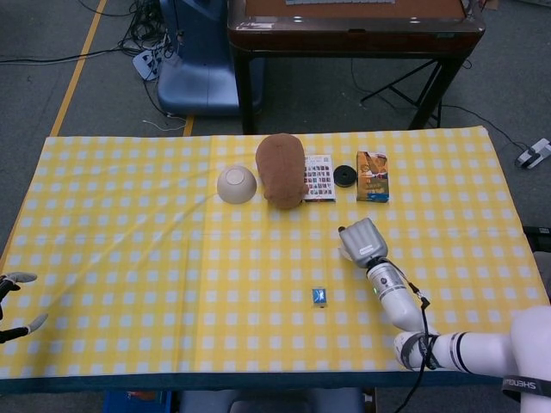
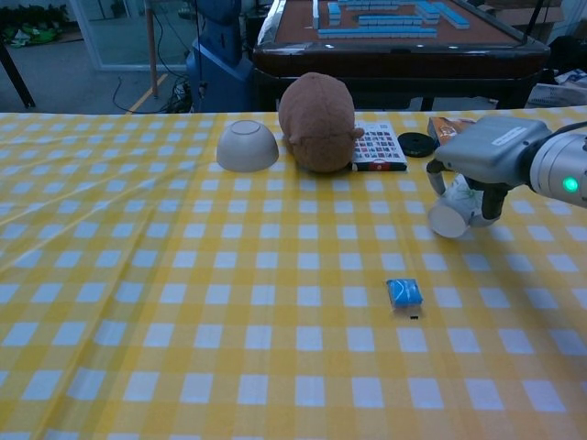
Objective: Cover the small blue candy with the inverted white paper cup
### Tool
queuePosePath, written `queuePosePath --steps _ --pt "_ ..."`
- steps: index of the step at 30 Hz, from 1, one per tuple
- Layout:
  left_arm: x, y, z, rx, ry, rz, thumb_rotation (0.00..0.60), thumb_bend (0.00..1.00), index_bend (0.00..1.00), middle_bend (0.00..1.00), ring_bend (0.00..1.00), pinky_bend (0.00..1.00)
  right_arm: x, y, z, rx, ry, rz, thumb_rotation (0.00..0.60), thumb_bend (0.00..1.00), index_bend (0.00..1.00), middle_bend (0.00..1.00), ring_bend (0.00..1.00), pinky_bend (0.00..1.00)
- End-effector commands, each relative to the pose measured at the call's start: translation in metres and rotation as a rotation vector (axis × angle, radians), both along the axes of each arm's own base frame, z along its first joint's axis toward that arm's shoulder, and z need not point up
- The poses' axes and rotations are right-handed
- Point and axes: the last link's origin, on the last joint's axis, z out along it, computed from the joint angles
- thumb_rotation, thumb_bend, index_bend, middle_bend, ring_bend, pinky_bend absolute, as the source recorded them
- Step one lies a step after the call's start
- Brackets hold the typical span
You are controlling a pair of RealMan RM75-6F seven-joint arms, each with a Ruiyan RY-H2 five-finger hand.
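**Right hand holds the paper cup above the counter, candy lying uncovered**

The fingers (image 2: 492, 200) of the right hand (image 2: 486, 151) are curled round a white paper cup (image 2: 451, 216), which is tilted with its closed base facing the lower left of the chest view. From the head view the cup is hidden beneath the hand (image 1: 362, 241). The small blue candy (image 2: 404, 292) lies on the yellow checked counter (image 2: 183, 293) below and left of the cup in the frame, apart from it and uncovered.

The left hand (image 1: 12, 301) sits at the far left edge of the head view, fingers apart and holding nothing.

Along the upper middle of the frame stand an upturned white bowl (image 2: 248, 147), a brown plush toy (image 2: 317, 123), a patterned card box (image 2: 378, 147), a black round lid (image 2: 417, 143) and an orange box (image 1: 373, 176).
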Motion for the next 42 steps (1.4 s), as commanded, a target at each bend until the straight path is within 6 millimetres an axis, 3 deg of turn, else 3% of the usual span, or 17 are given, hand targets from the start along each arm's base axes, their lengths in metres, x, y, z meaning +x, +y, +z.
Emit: queuePosePath --steps 1,8,14,26,42 --pt "0.000 0.000 0.000 -0.001 0.000 0.000 0.600 0.08 0.40 0.32 0.37 0.64 0.008 0.005 0.015 0.004 -0.119 -0.028 0.600 0.21 0.46 1.00 1.00 1.00" --pt "0.002 -0.001 -0.002 -0.005 0.001 -0.006 0.600 0.08 0.40 0.32 0.37 0.64 0.023 0.020 0.046 0.052 -0.447 -0.104 0.600 0.21 0.47 1.00 1.00 1.00" --pt "0.003 -0.001 -0.003 -0.009 0.004 -0.011 0.600 0.08 0.40 0.32 0.37 0.64 0.020 0.037 0.055 0.135 -0.719 -0.182 0.600 0.21 0.47 1.00 1.00 1.00" --pt "0.003 -0.001 -0.001 -0.004 0.001 -0.009 0.600 0.08 0.40 0.32 0.37 0.64 -0.011 0.062 0.031 0.336 -1.191 -0.490 0.600 0.21 0.48 1.00 1.00 1.00" --pt "0.002 -0.002 0.002 -0.001 -0.006 -0.007 0.600 0.08 0.40 0.32 0.37 0.64 -0.043 0.071 0.004 0.462 -1.421 -0.724 0.600 0.21 0.48 1.00 1.00 1.00"
